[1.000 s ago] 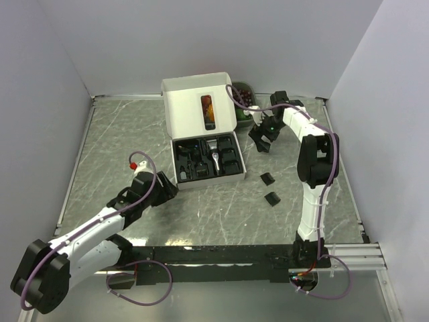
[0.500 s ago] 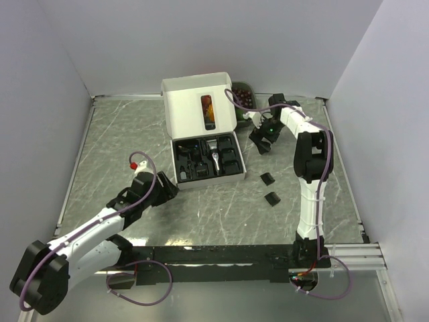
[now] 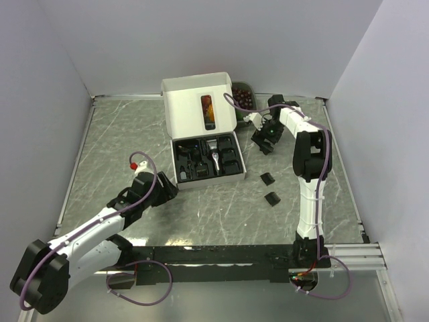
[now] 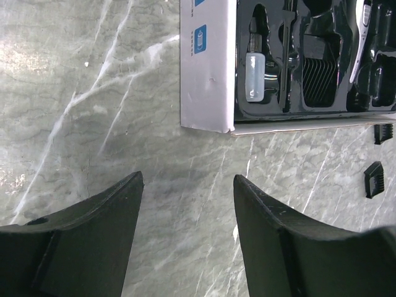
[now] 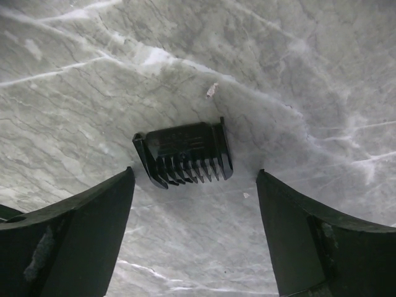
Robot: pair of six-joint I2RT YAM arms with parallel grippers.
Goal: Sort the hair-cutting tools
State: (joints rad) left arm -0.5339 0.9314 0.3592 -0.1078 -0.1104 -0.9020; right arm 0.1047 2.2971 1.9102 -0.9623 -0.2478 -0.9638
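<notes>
Where right gripper frames comb guard — fruit tray near.

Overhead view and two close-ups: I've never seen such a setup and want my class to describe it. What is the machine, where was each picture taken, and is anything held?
Two robot arms are bolted at the near edge of a table. The wide picture looks down from above and behind them; each close-up comes from a camera on one wrist, that hand's two dark fingers showing. An open box of clipper parts lies mid-table, two loose guards to its right. The left hand hovers open near the box, empty. The right hand is open over a third guard, which lies on the table, ungripped.
</notes>
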